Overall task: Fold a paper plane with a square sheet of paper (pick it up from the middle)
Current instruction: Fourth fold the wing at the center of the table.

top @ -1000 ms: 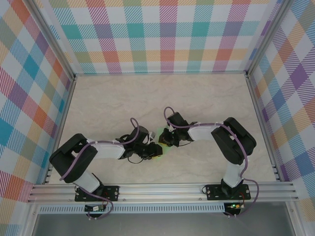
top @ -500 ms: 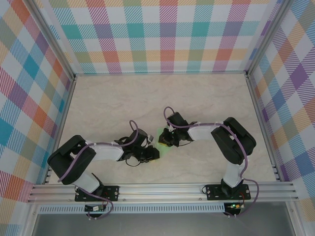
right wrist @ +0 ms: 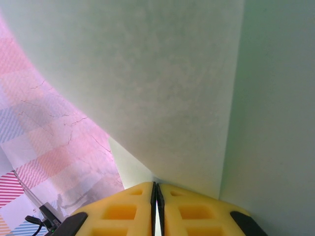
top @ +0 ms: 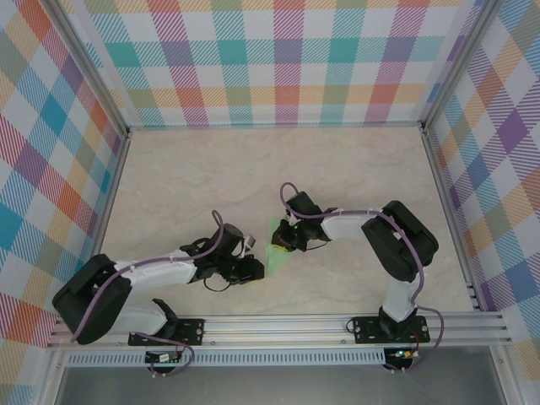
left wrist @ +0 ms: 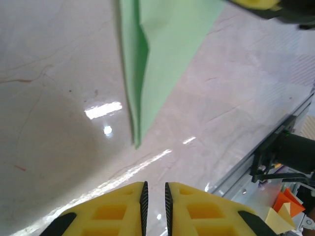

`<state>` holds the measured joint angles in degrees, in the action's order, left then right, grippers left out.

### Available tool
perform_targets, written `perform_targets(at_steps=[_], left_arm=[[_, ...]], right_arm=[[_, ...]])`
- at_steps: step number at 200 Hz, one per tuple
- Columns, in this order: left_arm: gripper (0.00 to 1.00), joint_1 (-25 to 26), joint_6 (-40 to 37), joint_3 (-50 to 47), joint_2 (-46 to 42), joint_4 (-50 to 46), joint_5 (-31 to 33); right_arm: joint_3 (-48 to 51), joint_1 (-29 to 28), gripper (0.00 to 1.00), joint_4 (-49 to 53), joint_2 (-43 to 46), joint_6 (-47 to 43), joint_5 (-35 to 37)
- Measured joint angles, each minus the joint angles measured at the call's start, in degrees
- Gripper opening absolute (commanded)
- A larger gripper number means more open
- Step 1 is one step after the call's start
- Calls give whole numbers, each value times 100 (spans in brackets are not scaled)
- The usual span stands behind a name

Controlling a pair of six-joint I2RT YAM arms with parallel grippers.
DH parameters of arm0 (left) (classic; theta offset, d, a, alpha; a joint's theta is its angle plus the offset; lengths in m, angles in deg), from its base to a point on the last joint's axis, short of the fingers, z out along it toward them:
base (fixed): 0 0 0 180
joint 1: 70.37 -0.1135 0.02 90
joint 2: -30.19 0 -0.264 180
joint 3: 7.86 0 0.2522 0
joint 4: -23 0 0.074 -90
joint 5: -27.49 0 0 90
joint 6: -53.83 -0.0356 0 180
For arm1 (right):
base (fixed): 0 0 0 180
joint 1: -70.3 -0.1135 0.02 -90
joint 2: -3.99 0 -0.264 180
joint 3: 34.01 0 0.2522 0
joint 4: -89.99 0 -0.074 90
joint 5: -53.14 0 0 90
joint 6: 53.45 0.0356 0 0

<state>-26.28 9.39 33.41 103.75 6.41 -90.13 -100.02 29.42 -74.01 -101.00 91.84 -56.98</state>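
The pale-green sheet of paper (top: 275, 253) is folded into a slim pointed shape like a paper plane and tapers to a tip toward the near edge. My right gripper (top: 278, 240) is shut on its upper part; in the right wrist view the fingers (right wrist: 156, 189) pinch the paper (right wrist: 162, 88) at a fold. My left gripper (top: 256, 270) sits just left of the tip, apart from it. In the left wrist view its jaws (left wrist: 154, 189) stand a narrow gap apart with nothing between them, and the folded paper (left wrist: 162, 44) lies ahead with a centre crease.
The marble tabletop (top: 253, 177) is walled by checked panels. An aluminium rail (top: 278, 325) runs along the near edge, close behind the left gripper. The arm bases are bolted to it.
The left arm has drawn back to the left and toward the near rail, off the paper, and its jaws have narrowed. More of the green tip shows. The right gripper has stayed put.
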Motion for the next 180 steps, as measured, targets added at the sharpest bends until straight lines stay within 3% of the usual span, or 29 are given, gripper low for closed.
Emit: perform_targets(at_steps=[41,119,180], left_arm=[[19,-48,92,350,-138,-15,402],[13,-52,439,857,1355,1054,610],[5,-52,483,1005,1987,1154,881]], right_arm=[[-7,0,15,7,0,2,0],[-37,0,15,50,-9,2,-2],[-37,0,15,48,-9,4,-2]])
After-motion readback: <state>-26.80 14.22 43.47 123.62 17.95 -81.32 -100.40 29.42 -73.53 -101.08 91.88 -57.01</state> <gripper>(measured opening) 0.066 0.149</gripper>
